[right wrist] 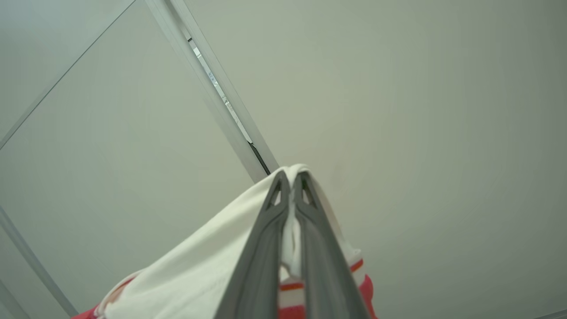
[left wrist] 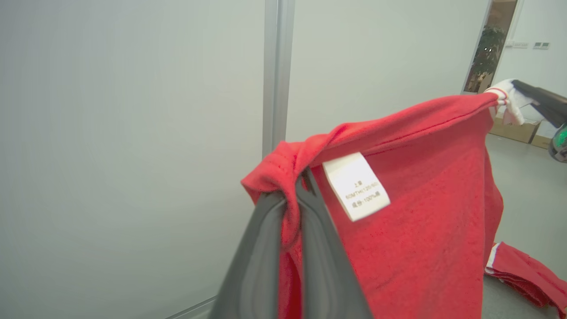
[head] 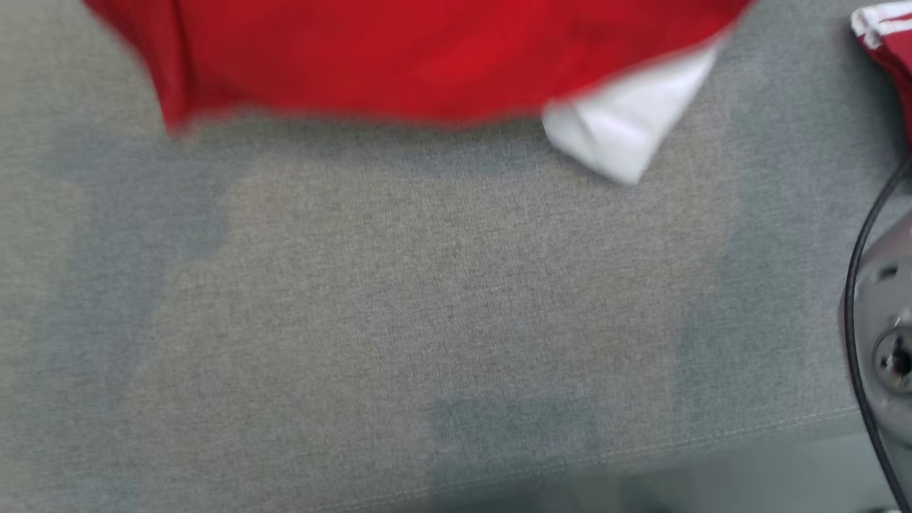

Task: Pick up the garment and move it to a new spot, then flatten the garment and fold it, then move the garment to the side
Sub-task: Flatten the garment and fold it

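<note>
In the head view, the red garment (head: 399,57) is seen blurred across the top of the frame, a white part hanging at upper right of centre, above a grey cloth surface (head: 427,299); a second red garment (head: 887,35) is glimpsed in the top right corner. In the left wrist view, a red hem beside a white label (left wrist: 356,186) is pinched by the left gripper (left wrist: 297,186) at centre, and the cloth is stretched to the upper right, where white trim is pinched by the right gripper (left wrist: 519,87). In the right wrist view, white fabric is clamped between pressed-together fingers at bottom centre. The carrying step is judged to be in hand; an even lowering onto the surface, with the stretch kept, is called for next.
</note>
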